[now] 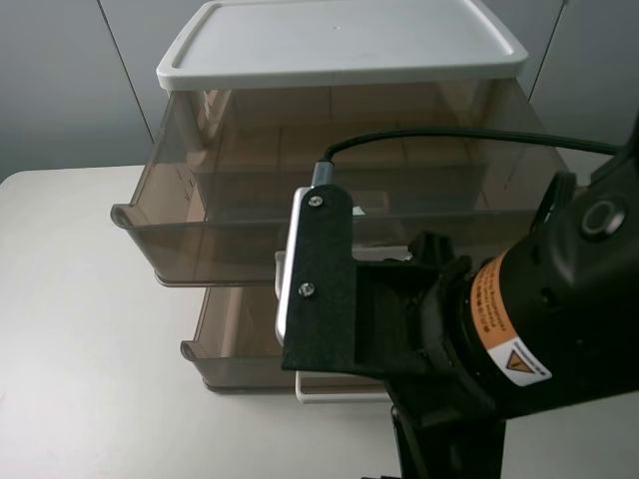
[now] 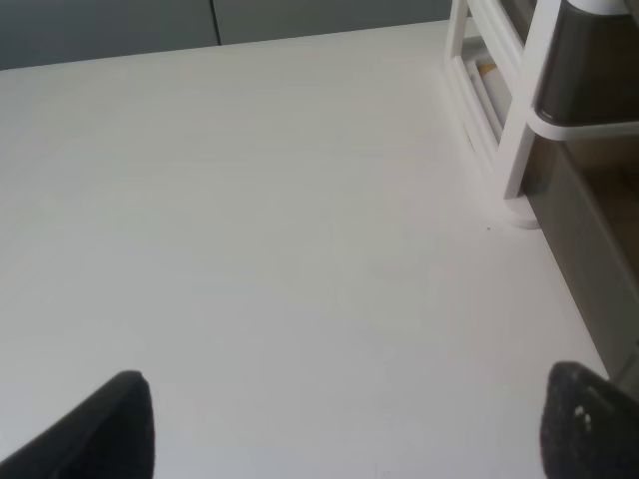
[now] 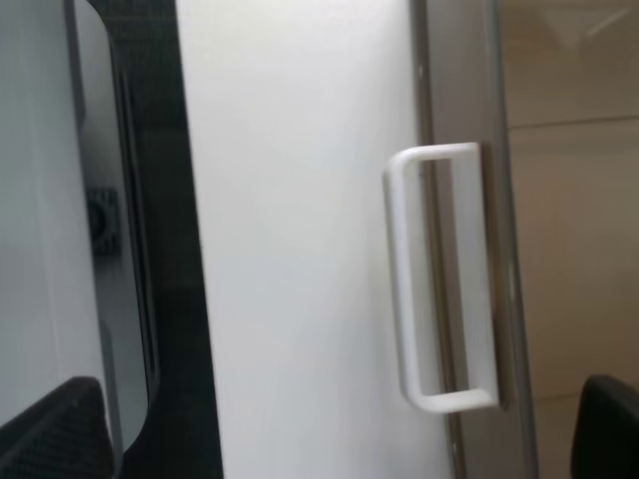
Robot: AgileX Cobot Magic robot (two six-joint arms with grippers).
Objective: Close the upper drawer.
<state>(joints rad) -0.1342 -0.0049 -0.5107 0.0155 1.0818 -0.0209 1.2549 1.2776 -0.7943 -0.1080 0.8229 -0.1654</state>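
The upper drawer (image 1: 230,200) is translucent smoky-brown and stands pulled well out of the white drawer unit (image 1: 339,45). My right arm (image 1: 499,319) hangs in front of it and hides part of its front and handle in the exterior high view. In the right wrist view a white loop handle (image 3: 439,279) sits on a brown drawer front. My right gripper (image 3: 329,429) is open, its fingertips (image 3: 50,434) far apart, clear of the handle. My left gripper (image 2: 344,429) is open and empty over the bare table.
A lower brown drawer (image 1: 240,334) also sticks out below the upper one. The white table (image 1: 70,349) spreads to the left of the unit. In the left wrist view the unit's white frame (image 2: 524,110) stands at the table's far side.
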